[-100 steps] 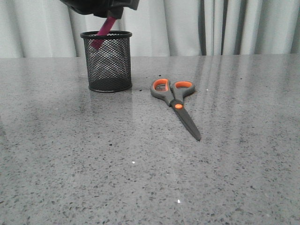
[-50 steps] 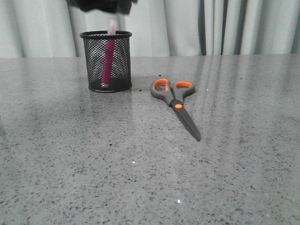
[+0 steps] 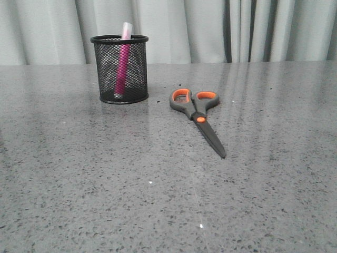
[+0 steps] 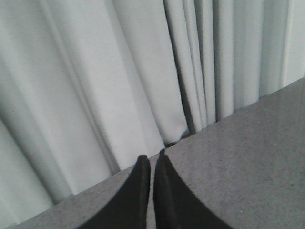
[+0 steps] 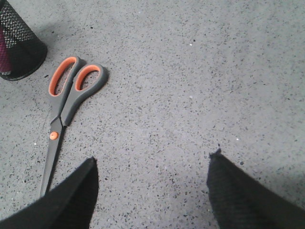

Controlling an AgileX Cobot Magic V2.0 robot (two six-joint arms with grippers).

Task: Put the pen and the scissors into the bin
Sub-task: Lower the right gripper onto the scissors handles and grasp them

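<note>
The pen (image 3: 122, 59) stands nearly upright inside the bin (image 3: 120, 68), its whitish cap poking above the rim, so that half of the job looks done. What remains, judging by the desk (image 3: 105, 184), is the scissors (image 3: 196, 117), which lie flat and closed, handle loops toward the bin and blades pointing away from it.

The right pincer (image 5: 152, 188) hangs over the desk with its fingers spread wide and nothing between them. In its wrist view the scissors lie off to one side of the open fingers, not between them, with the blade tip closest to one fingertip (image 5: 76, 195) and the loops farther ahead, near the bin's base (image 5: 19, 45). The left pincer (image 4: 151, 176) is drawn nearly together, only a thin slit showing, and it holds nothing; it faces the curtain (image 4: 95, 71), away from the work.

To do the step well, the right pincer would likely need to shift sideways until the scissors sit between its fingers, then turn so the fingers straddle the narrow body near the orange pivot (image 5: 54, 136) (the flat blades offer little to pinch). A grip close to the pivot should keep the scissors balanced. They would probably have to be tipped blades down over the bin, clear of the pen, since the scissors look longer than the bin is tall and could topple a light cup.
</note>
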